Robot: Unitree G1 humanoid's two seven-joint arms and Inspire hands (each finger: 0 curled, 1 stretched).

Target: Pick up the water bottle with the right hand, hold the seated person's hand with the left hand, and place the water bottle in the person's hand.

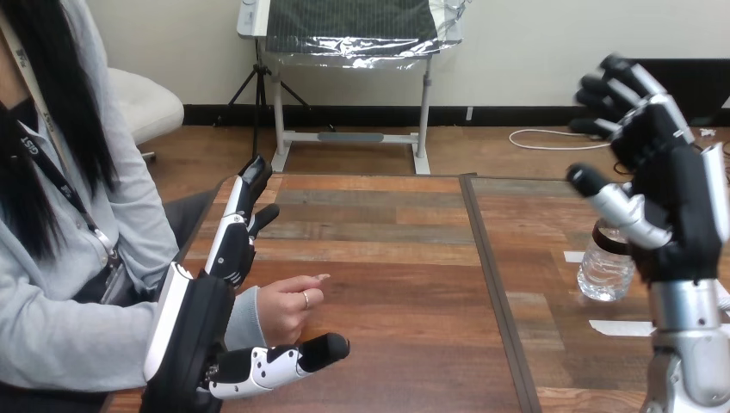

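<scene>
The water bottle [605, 268] stood upright on the wooden desk [387, 258], just below the wide-open right hand [680, 206]; the left hand [198, 318], likewise open, flanked the person's hand [288, 308].

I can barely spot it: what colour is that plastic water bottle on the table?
Clear, see-through plastic water bottle with a dark top; head view.

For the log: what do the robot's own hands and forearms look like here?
Both the left hand and the right hand are black with white shells on their backs. Their jointed fingers mix black and white segments and end in black tips. The right forearm is a silver cylinder.
</scene>
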